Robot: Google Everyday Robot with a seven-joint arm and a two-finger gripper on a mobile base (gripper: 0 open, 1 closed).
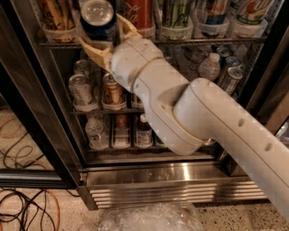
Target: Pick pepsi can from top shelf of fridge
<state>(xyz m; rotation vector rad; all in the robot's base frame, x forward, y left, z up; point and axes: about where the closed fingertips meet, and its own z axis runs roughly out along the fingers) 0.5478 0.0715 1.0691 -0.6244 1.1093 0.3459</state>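
Note:
The pepsi can point(96, 18), dark blue with a shiny silver lid, sits at the top left, its lid tipped toward the camera. My gripper point(102, 32) has its tan fingers point(92, 50) on both sides of the can and is shut on it, in front of the top shelf point(207, 41). That shelf is a wire rack with clear plastic trays. A red Coca-Cola can point(137, 12) and a green can point(174, 12) stand just right of the pepsi can. My white arm point(203, 122) crosses the fridge point(171, 173) opening from the lower right.
Lower racks hold cans point(111, 90) and small bottles point(95, 131). The dark door frame point(34, 113) stands at the left. The ribbed steel grille point(171, 191) is below. Cables point(25, 210) lie on the floor at the left, and crumpled clear plastic point(149, 219) at the bottom.

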